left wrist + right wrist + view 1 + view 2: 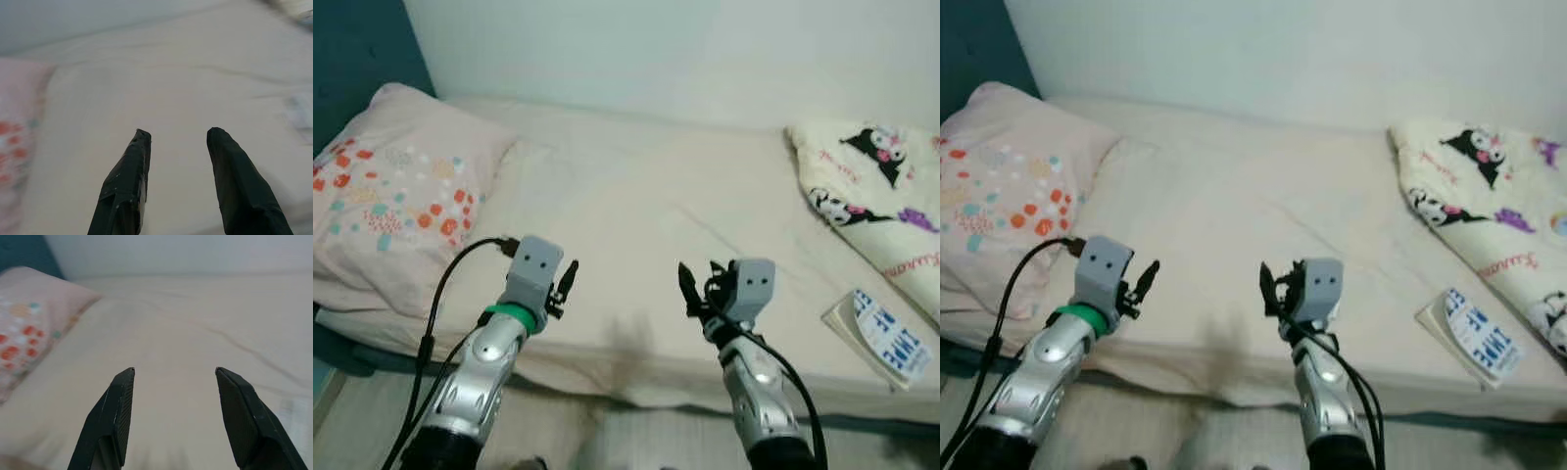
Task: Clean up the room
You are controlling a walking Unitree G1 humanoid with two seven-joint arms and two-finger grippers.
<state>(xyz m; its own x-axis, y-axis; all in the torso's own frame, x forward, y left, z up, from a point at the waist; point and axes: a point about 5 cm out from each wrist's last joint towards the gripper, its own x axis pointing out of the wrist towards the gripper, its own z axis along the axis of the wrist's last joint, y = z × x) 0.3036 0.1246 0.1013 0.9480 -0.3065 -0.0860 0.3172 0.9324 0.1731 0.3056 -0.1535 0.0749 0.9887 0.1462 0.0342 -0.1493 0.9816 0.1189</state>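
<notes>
- Bed (pixel 636 225) holds a pillow (pixel 391 186) at robot's left, a cartoon-print blanket (pixel 871 186) at right, and a book (pixel 883 336) near the front edge below the blanket.
- Left gripper (pixel 570 279) and right gripper (pixel 690 286): both raised over the front edge of the bed, fingers spread, empty.

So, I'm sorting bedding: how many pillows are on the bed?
1: the pink dotted pillow lies at the bed's left end. A cartoon-print blanket at the right end might hide another.
</notes>
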